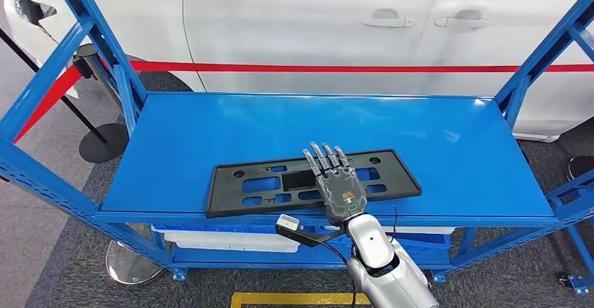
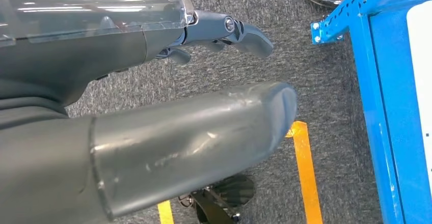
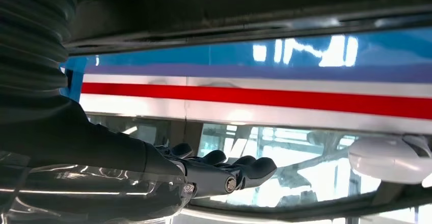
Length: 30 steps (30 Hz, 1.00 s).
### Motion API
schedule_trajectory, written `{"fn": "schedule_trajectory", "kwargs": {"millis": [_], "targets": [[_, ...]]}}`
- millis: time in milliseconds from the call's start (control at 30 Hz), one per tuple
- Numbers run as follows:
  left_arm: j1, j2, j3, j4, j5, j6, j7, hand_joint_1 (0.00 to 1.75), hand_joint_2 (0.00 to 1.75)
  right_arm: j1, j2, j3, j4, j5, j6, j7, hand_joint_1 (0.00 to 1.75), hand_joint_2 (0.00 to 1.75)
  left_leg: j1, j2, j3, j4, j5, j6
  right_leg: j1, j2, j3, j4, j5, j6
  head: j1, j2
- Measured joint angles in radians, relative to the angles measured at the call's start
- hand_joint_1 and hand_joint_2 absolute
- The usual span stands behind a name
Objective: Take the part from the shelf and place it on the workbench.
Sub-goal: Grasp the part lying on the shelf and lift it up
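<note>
Black flat plastic plate-holder part lies low-centre on the blue metal shelf; right hand hovers above it, fingers extended, nothing gripped; grasp comes next.

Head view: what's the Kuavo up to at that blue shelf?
The right hand hovers, fingers extended, above the black plastic part, which sits near the front edge of the blue shelf. Nothing is lifted; the part lies flat. The left hand hangs over the grey floor, holding nothing. A white car stands behind.
</note>
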State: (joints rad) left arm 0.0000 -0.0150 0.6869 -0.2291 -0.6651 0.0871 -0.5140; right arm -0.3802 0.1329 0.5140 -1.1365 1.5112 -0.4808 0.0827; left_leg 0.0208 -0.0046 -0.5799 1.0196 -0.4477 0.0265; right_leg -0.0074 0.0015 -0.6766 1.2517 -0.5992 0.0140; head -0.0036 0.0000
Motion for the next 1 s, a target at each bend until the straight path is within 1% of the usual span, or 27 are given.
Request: {"fn": "schedule_trajectory", "kwargs": {"millis": [33, 67, 100, 133, 167, 200, 233, 267, 333, 367, 400, 433, 500, 533, 567, 600, 633, 667, 700, 733, 767, 800, 833, 867, 900, 933, 1000], "targets": [[0.000, 0.000, 0.002, 0.000, -0.003, -0.002, 0.001, 0.00, 0.00, -0.008, 0.002, -0.002, 0.020, -0.001, 0.002, 0.002, 0.00, 1.75, 0.000, 0.000, 0.000, 0.000, 0.000, 0.000, 0.000, 0.000, -0.023, 0.040, -0.006, 0.000, 0.000, 0.000], [0.000, 0.000, 0.005, 0.000, -0.006, -0.004, 0.003, 0.00, 0.00, -0.016, 0.005, -0.003, 0.040, -0.002, 0.004, 0.004, 0.00, 1.75, 0.000, -0.001, 0.001, 0.000, -0.001, 0.000, 0.000, 0.000, -0.029, 0.044, 0.008, -0.001, 0.000, 0.000], [0.000, 0.000, 0.007, 0.000, -0.010, -0.006, 0.004, 0.00, 0.00, -0.025, 0.008, -0.004, 0.056, -0.003, 0.004, 0.006, 0.00, 1.75, 0.000, -0.001, 0.003, 0.001, -0.002, -0.001, 0.000, 0.000, -0.015, 0.008, 0.040, -0.004, 0.000, 0.000], [0.000, 0.000, 0.009, 0.000, -0.011, -0.007, 0.005, 0.00, 0.00, -0.035, 0.010, -0.005, 0.069, -0.004, 0.004, 0.008, 0.00, 1.75, 0.000, -0.002, 0.006, 0.001, -0.003, -0.003, 0.000, 0.000, 0.015, -0.058, 0.082, -0.008, 0.001, 0.000], [-0.001, 0.000, 0.010, 0.000, -0.013, -0.008, 0.005, 0.00, 0.00, -0.045, 0.013, -0.007, 0.081, -0.005, 0.005, 0.010, 0.00, 1.75, -0.002, -0.002, 0.008, 0.001, -0.004, -0.006, 0.002, 0.000, 0.048, -0.128, 0.112, -0.013, 0.001, 0.000], [-0.001, 0.000, 0.011, 0.000, -0.015, -0.010, 0.006, 0.00, 0.00, -0.056, 0.017, -0.008, 0.093, -0.005, 0.008, 0.014, 0.00, 1.75, -0.004, -0.003, 0.009, 0.002, -0.006, -0.010, 0.004, 0.000, 0.073, -0.184, 0.132, -0.017, 0.000, 0.000], [-0.002, 0.001, 0.011, 0.000, -0.019, -0.011, 0.006, 0.00, 0.00, -0.067, 0.020, -0.011, 0.107, -0.006, 0.011, 0.019, 0.00, 1.75, -0.005, -0.003, 0.008, 0.002, -0.006, -0.015, 0.006, 0.001, 0.087, -0.217, 0.139, -0.019, 0.000, 0.000], [-0.003, 0.001, 0.012, 0.000, -0.023, -0.013, 0.006, 0.00, 0.00, -0.078, 0.022, -0.014, 0.123, -0.007, 0.014, 0.024, 0.00, 1.75, -0.007, -0.003, 0.007, 0.001, -0.006, -0.021, 0.009, 0.002, 0.090, -0.227, 0.136, -0.022, -0.001, 0.000], [-0.003, 0.002, 0.012, 0.000, -0.030, -0.015, 0.007, 0.00, 0.00, -0.103, 0.027, -0.019, 0.155, -0.010, 0.017, 0.033, 0.84, 1.75, -0.006, -0.002, 0.008, -0.002, -0.007, -0.033, 0.007, 0.003, 0.090, -0.235, 0.140, -0.030, -0.001, 0.000], [-0.004, 0.003, 0.012, 0.000, -0.032, -0.016, 0.007, 0.00, 0.00, -0.115, 0.029, -0.020, 0.170, -0.011, 0.019, 0.034, 1.27, 1.75, -0.005, -0.001, 0.006, 0.007, -0.014, -0.039, 0.005, 0.003, 0.093, -0.240, 0.143, -0.036, -0.001, 0.000], [-0.004, 0.004, 0.012, 0.000, -0.035, -0.017, 0.007, 0.00, 0.00, -0.127, 0.031, -0.022, 0.186, -0.013, 0.025, 0.036, 1.71, 1.75, -0.004, -0.001, -0.005, 0.033, -0.032, -0.043, 0.002, 0.002, 0.096, -0.244, 0.145, -0.043, -0.003, 0.000], [-0.004, 0.006, 0.013, 0.000, -0.039, -0.018, 0.007, 0.00, 0.00, -0.136, 0.034, -0.023, 0.203, -0.015, 0.036, 0.039, 1.75, 1.75, -0.003, -0.001, -0.027, 0.081, -0.059, -0.046, 0.002, 0.001, 0.098, -0.247, 0.146, -0.047, -0.005, 0.000], [-0.005, 0.008, 0.015, 0.000, -0.048, -0.021, 0.007, 0.00, 0.00, -0.154, 0.036, -0.029, 0.243, -0.024, 0.058, 0.044, 1.75, 1.75, -0.002, -0.001, -0.088, 0.212, -0.119, -0.052, 0.004, -0.001, 0.098, -0.246, 0.144, -0.052, -0.008, 0.000], [-0.004, 0.009, 0.017, 0.000, -0.052, -0.022, 0.008, 0.00, 0.00, -0.164, 0.037, -0.034, 0.264, -0.030, 0.065, 0.044, 1.75, 1.75, -0.002, 0.000, -0.111, 0.260, -0.132, -0.054, 0.005, -0.001, 0.099, -0.246, 0.144, -0.052, -0.008, 0.000], [-0.004, 0.010, 0.020, 0.000, -0.054, -0.023, 0.009, 0.00, 0.00, -0.174, 0.037, -0.039, 0.284, -0.037, 0.067, 0.042, 1.75, 1.75, -0.002, 0.000, -0.119, 0.275, -0.126, -0.055, 0.006, -0.001, 0.100, -0.245, 0.143, -0.053, -0.008, 0.000], [-0.004, 0.010, 0.023, 0.000, -0.057, -0.024, 0.010, 0.00, 0.00, -0.184, 0.038, -0.044, 0.304, -0.043, 0.067, 0.040, 1.75, 1.75, -0.002, 0.000, -0.109, 0.251, -0.101, -0.054, 0.006, -0.001, 0.101, -0.244, 0.142, -0.053, -0.008, 0.000], [-0.005, 0.011, 0.027, 0.000, -0.059, -0.025, 0.011, 0.00, 0.00, -0.192, 0.039, -0.048, 0.321, -0.047, 0.066, 0.038, 1.75, 1.75, -0.002, 0.000, -0.082, 0.194, -0.064, -0.053, 0.006, -0.001, 0.104, -0.243, 0.140, -0.052, -0.008, 0.000], [-0.005, 0.013, 0.031, 0.000, -0.061, -0.025, 0.012, 0.00, 0.00, -0.198, 0.039, -0.051, 0.335, -0.050, 0.063, 0.036, 1.75, 1.75, -0.002, 0.000, -0.049, 0.124, -0.033, -0.050, 0.006, 0.000, 0.106, -0.242, 0.138, -0.050, -0.008, 0.000], [-0.006, 0.014, 0.034, 0.000, -0.062, -0.025, 0.014, 0.00, 0.00, -0.203, 0.040, -0.054, 0.346, -0.052, 0.060, 0.034, 1.75, 1.75, -0.003, -0.001, -0.020, 0.062, -0.012, -0.046, 0.008, 0.000, 0.105, -0.238, 0.136, -0.046, -0.007, 0.000], [-0.006, 0.015, 0.037, 0.000, -0.063, -0.025, 0.018, 0.00, 0.00, -0.206, 0.041, -0.056, 0.354, -0.053, 0.058, 0.033, 1.75, 1.75, -0.005, -0.001, -0.001, 0.022, -0.003, -0.041, 0.009, 0.001, 0.104, -0.236, 0.135, -0.041, -0.007, 0.000], [-0.006, 0.016, 0.039, 0.000, -0.064, -0.025, 0.024, 0.00, 0.00, -0.210, 0.041, -0.059, 0.359, -0.054, 0.056, 0.033, 1.75, 1.75, -0.008, -0.001, 0.008, 0.004, -0.004, -0.036, 0.011, 0.002, 0.103, -0.235, 0.134, -0.037, -0.007, 0.000], [-0.006, 0.017, 0.040, 0.000, -0.065, -0.026, 0.031, 0.00, 0.00, -0.215, 0.041, -0.062, 0.364, -0.054, 0.056, 0.032, 1.75, 1.75, -0.010, -0.002, 0.009, 0.000, -0.006, -0.032, 0.012, 0.003, 0.102, -0.235, 0.135, -0.032, -0.007, 0.000], [-0.006, 0.016, 0.041, 0.000, -0.067, -0.027, 0.037, 0.00, 0.00, -0.219, 0.041, -0.065, 0.368, -0.054, 0.056, 0.032, 1.75, 1.75, -0.008, -0.001, 0.010, -0.002, -0.004, -0.026, 0.012, 0.004, 0.102, -0.236, 0.135, -0.027, -0.007, 0.000], [-0.006, 0.015, 0.042, 0.000, -0.067, -0.029, 0.042, 0.00, 0.00, -0.222, 0.041, -0.067, 0.371, -0.054, 0.057, 0.032, 1.75, 1.75, -0.006, 0.000, 0.013, -0.006, -0.001, -0.020, 0.012, 0.004, 0.102, -0.232, 0.130, -0.022, -0.007, 0.000], [-0.007, 0.013, 0.042, 0.000, -0.068, -0.030, 0.044, 0.00, 0.00, -0.225, 0.040, -0.070, 0.375, -0.053, 0.057, 0.032, 1.75, 1.75, -0.003, 0.002, 0.015, -0.010, 0.002, -0.013, 0.012, 0.004, 0.095, -0.213, 0.116, -0.017, -0.005, 0.000], [-0.008, 0.010, 0.042, 0.000, -0.070, -0.031, 0.046, 0.00, 0.00, -0.226, 0.039, -0.072, 0.378, -0.053, 0.057, 0.032, 1.75, 1.75, 0.000, 0.003, 0.016, -0.014, 0.004, -0.007, 0.011, 0.004, 0.077, -0.174, 0.092, -0.012, -0.003, 0.000], [-0.009, 0.003, 0.043, 0.000, -0.076, -0.030, 0.049, 0.00, 0.00, -0.225, 0.036, -0.076, 0.384, -0.052, 0.056, 0.033, 1.75, 1.75, 0.000, 0.005, 0.014, -0.015, 0.005, -0.001, 0.006, 0.003, 0.014, -0.048, 0.029, -0.004, 0.000, 0.000]]}}
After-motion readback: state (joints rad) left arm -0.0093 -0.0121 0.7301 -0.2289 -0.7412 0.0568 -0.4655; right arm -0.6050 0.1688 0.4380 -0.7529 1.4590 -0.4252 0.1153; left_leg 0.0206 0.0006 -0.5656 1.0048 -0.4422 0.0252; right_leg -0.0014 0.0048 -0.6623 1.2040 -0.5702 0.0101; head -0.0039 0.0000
